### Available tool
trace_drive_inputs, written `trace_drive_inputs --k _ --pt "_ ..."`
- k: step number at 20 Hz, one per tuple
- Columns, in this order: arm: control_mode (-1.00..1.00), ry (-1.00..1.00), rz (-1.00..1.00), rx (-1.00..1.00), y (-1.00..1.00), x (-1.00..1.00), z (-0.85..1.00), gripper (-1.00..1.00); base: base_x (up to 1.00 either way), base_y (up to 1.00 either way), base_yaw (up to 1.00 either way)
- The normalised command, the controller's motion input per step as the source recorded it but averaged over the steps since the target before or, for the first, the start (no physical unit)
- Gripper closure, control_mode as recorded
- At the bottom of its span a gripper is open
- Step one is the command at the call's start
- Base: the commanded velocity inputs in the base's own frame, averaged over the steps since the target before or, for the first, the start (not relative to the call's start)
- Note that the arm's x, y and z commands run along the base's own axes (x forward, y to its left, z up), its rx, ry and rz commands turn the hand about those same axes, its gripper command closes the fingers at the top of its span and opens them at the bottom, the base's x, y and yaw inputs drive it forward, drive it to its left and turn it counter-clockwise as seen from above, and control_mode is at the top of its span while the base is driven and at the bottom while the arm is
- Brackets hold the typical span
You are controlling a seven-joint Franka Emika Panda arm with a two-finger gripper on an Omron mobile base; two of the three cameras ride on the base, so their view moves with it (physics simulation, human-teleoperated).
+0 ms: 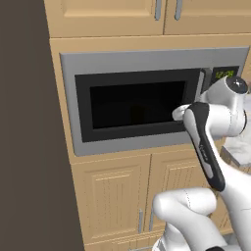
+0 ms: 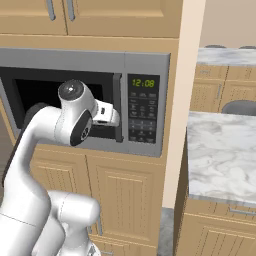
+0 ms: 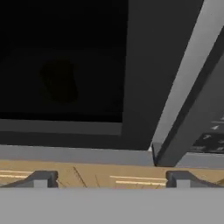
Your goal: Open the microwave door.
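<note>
Microwave door [image 1: 137, 105] looked shut, nothing done yet. Gripper [image 3: 109, 178] sat mid-frame w/ jaws wide, empty, near the handle [image 2: 118, 107]; grabbing & pulling were left.

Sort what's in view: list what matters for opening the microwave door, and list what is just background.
Belongs to the job:
- microwave door, shut
- its vertical bar handle
- microwave
- gripper, fingers apart, just short of the door

Just around:
- keypad panel with green clock
- upper wooden cabinets
- lower wooden cabinets
- marble counter
</note>
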Motion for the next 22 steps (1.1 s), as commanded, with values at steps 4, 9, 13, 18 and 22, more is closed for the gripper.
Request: trace_drive_inputs --k 4,9,13,18,22 --pt "-1.00 -0.14 0.00 0.00 -0.74 0.00 0.26 -1.00 0.00 0.00 0.00" --pt "-1.00 -0.15 0.00 0.00 -0.55 0.07 0.02 -1.00 0.00 0.00 0.00" --pt "-1.00 -0.10 0.00 0.00 -0.29 0.36 0.00 -1.00 0.00 0.00 0.00" --pt "-1.00 -0.15 0.00 0.01 -0.01 0.56 0.00 -1.00 0.00 0.00 0.00" --pt "-1.00 -0.13 0.02 0.00 0.00 0.66 -0.10 -1.00 0.00 0.00 0.00"
